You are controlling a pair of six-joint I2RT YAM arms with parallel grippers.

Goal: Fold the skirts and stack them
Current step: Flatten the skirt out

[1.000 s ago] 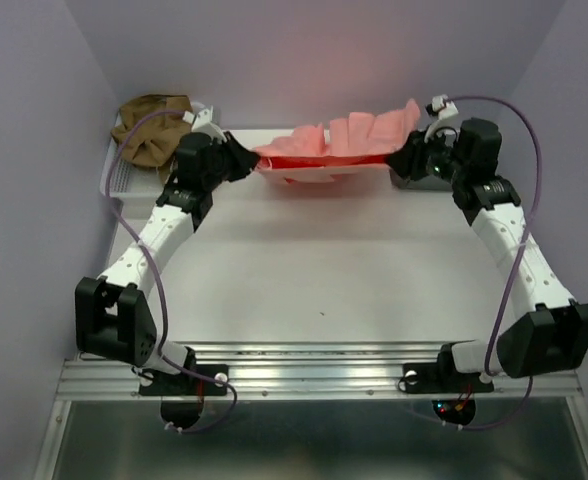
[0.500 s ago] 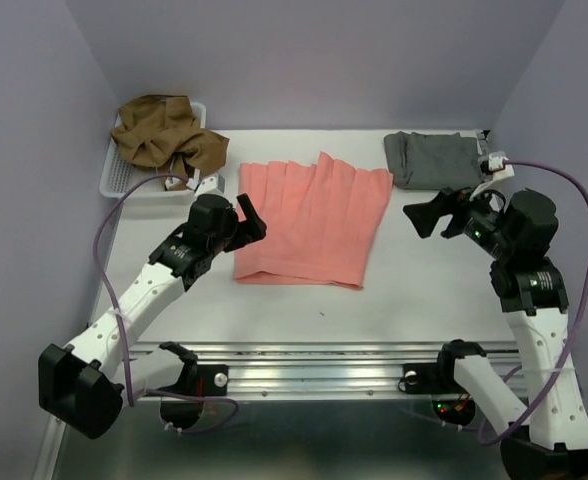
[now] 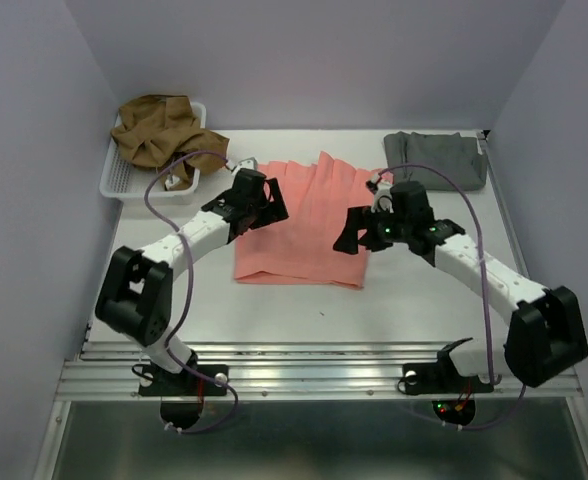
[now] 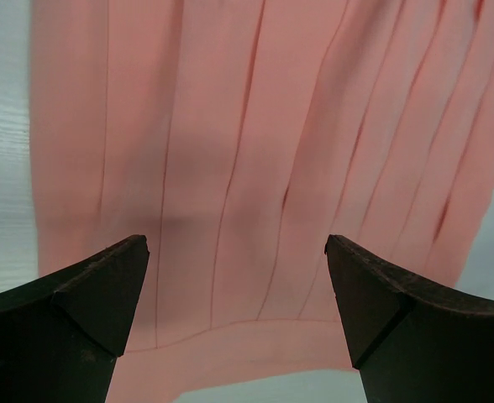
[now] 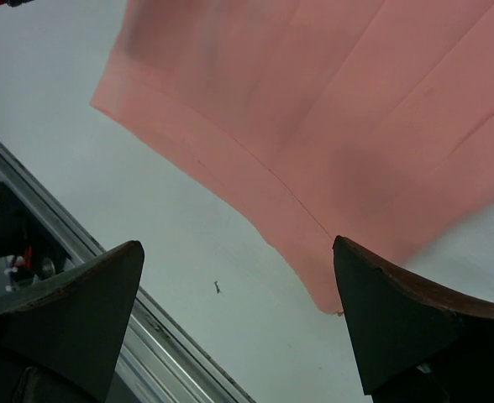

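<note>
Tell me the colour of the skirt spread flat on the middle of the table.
The skirt is salmon-pink, with pleat lines; the left wrist view shows it best.

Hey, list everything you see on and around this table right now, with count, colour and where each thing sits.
pink skirt: one, salmon-pink, spread flat mid-table between the grippers
grey skirt: one, grey, folded small at the far right corner
brown skirt: one, olive-brown, bunched in the basket
basket: one, white mesh, far left corner
table: one, white, under everything
rail: one, silver metal, along the near edge
left gripper: one, black, open, over the pink skirt's left edge
right gripper: one, black, open, over its right edge
</note>
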